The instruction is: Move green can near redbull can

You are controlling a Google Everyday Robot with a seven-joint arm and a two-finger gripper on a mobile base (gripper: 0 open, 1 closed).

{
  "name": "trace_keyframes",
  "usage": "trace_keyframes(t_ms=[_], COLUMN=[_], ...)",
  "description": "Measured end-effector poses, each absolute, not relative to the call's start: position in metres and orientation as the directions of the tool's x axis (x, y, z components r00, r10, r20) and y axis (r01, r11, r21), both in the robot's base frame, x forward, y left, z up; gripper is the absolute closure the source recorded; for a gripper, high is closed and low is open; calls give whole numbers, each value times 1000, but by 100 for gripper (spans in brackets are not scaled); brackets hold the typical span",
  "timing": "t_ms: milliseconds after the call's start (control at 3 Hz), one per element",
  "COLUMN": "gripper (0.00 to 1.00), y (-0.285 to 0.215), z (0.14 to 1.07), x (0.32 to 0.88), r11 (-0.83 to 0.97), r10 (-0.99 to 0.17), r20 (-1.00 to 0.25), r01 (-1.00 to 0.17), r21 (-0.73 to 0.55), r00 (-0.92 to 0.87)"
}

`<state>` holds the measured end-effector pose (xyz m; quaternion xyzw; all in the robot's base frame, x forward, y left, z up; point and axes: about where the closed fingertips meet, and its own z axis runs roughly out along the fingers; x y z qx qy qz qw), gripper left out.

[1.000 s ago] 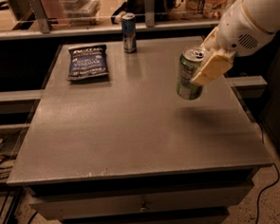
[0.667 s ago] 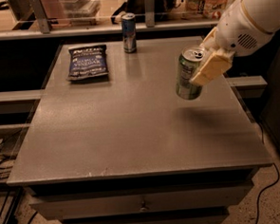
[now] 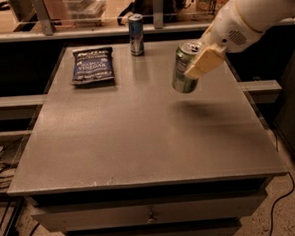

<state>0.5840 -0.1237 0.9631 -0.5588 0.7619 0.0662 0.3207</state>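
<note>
1. Blue chip bag (image 3: pixel 92 66): lies flat at the far left of the worktop (image 3: pixel 139 140), label up. It has no part in the task.
2. Redbull can (image 3: pixel 136 34): stands upright near the far edge, just right of the bag and not touching it. This is the target. Bare worktop on its right leaves room for a neighbour.
3. Green can (image 3: pixel 185 67): in the air, slightly tilted, with its shadow on the surface beneath. It is probably lifted so that it travels without dragging. It hangs right of the redbull can, nearer the camera and clearly apart from it.
4. Gripper (image 3: pixel 198 66): reaches in from the upper right and is clamped on the green can's side. The side grasp leaves the base free for an upright set-down.
5. Judgement: mid-carry; the move left and back and the lowering are not yet done.
</note>
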Motion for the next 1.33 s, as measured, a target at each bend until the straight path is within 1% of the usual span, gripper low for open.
trace_keyframes(t_ms=[1000,1333], gripper=[100,100], y=[-122,-117], z=[945,952], x=[693,710], r11=[501,503], r10=[-761,-717], r20=[-575,-637], r01=[-835,-843], r21=[-228,-190], r00=[-300,-284])
